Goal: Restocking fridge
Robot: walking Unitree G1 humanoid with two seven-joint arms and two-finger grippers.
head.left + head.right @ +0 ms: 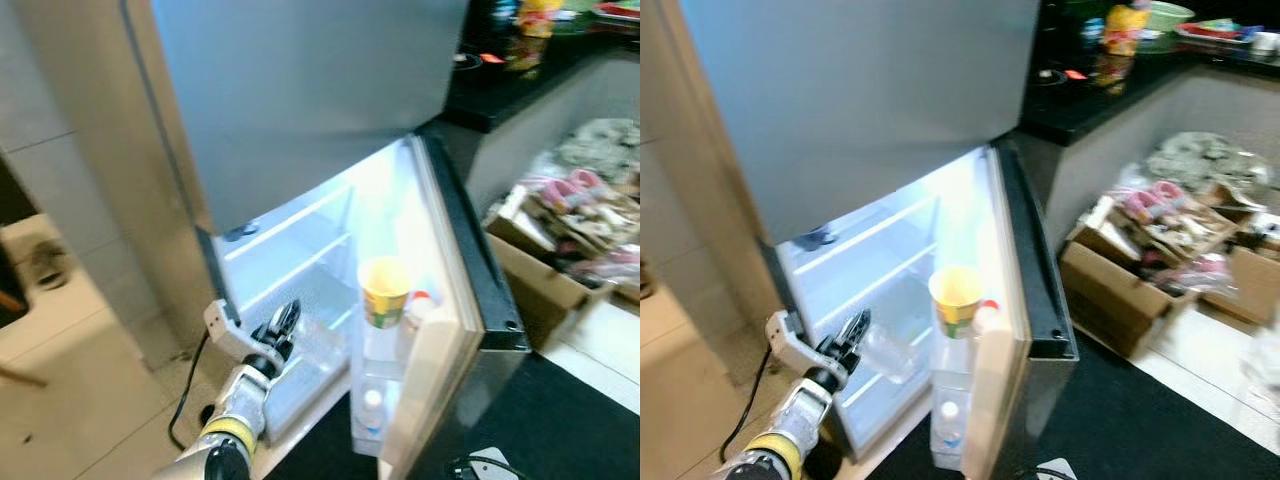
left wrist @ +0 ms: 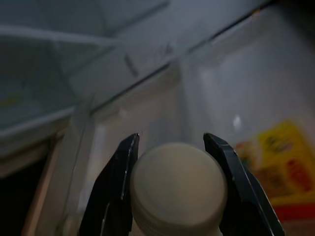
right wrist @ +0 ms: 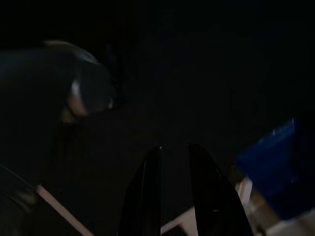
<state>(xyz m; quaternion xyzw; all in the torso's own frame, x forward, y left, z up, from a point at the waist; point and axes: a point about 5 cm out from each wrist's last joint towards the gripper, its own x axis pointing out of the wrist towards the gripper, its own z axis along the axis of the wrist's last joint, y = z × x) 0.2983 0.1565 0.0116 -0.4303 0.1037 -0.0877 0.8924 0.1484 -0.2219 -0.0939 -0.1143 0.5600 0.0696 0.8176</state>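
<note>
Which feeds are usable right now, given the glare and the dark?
Eye views: fridge interior blown out white, cardboard boxes softly blurred. Left wrist view: dim but readable, left tool closed on a pale bottle cap. Right wrist view: nearly black, right tool barely outlined.

cardboard boxes (image 1: 1120,285) of clutter | black counter (image 1: 1090,105) | black cable (image 1: 185,400)

The right gripper (image 3: 173,150) is hanging in deep shade, its two black fingers (image 3: 142,196) sitting close together, narrowly apart. A blue shape (image 3: 268,172) is showing toward four o'clock.
</note>
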